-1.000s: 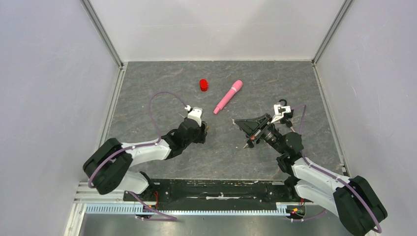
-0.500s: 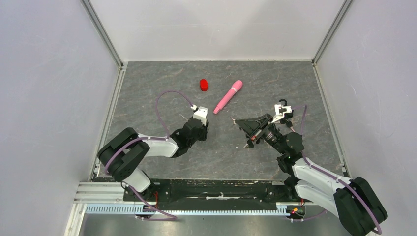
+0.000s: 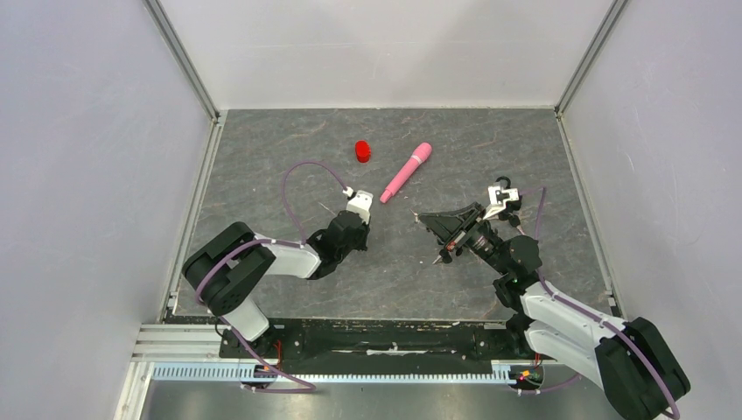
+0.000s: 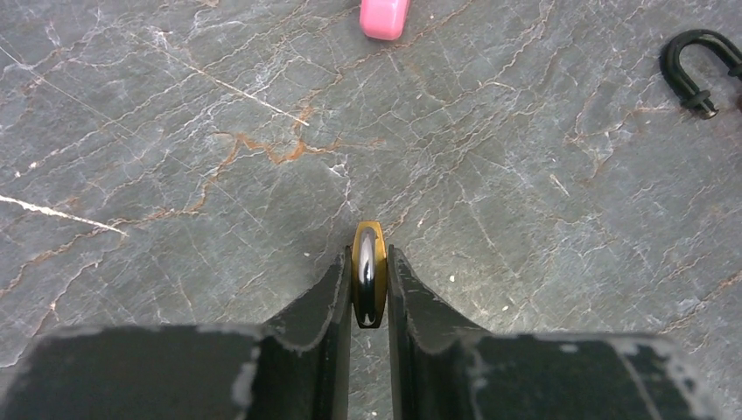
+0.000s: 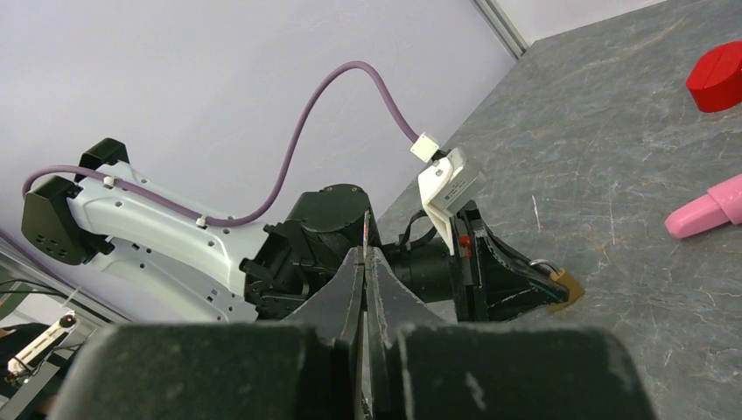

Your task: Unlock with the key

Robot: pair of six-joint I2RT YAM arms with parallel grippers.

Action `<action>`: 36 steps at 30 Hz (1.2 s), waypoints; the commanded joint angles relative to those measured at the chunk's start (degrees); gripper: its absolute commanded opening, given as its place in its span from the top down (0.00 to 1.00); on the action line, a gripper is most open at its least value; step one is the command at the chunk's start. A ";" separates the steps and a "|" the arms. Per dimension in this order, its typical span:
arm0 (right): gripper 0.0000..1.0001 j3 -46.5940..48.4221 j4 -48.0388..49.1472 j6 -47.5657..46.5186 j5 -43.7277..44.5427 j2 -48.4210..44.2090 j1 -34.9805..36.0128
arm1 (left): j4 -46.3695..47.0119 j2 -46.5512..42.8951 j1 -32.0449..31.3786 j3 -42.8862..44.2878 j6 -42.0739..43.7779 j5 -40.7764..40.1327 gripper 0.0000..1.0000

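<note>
My left gripper point(image 3: 362, 234) is shut on a small brass padlock point(image 4: 368, 273) with a silver shackle and holds it low at the stone floor. The padlock also shows in the right wrist view point(image 5: 564, 284), poking out of the left fingers. My right gripper point(image 3: 425, 219) is shut on the key point(image 5: 365, 229), seen only as a thin edge sticking out between the fingertips. It points at the left gripper across a gap and is lifted off the floor.
A red cap point(image 3: 362, 151) and a pink pen-like tube point(image 3: 406, 171) lie at the far middle. A black U-shaped hook point(image 3: 500, 185) lies beside the right wrist; it also shows in the left wrist view point(image 4: 696, 66). White walls stand on three sides.
My left arm has swung its elbow to the right and its gripper has shifted slightly right and away with the padlock. The right arm has hardly moved.
</note>
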 commanded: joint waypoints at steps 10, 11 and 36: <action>1.00 3.42 -7.95 -2.70 -0.48 -1.74 -0.23 | -3.33 -10.62 2.77 2.27 -1.36 8.65 0.98; 1.00 3.80 -9.06 -2.75 -0.43 -1.95 -0.23 | -4.51 -11.91 4.37 2.68 -2.49 11.10 0.98; 1.00 19.43 -5.74 6.85 -4.42 12.59 4.85 | 0.47 -13.22 29.73 22.95 -46.34 77.51 0.98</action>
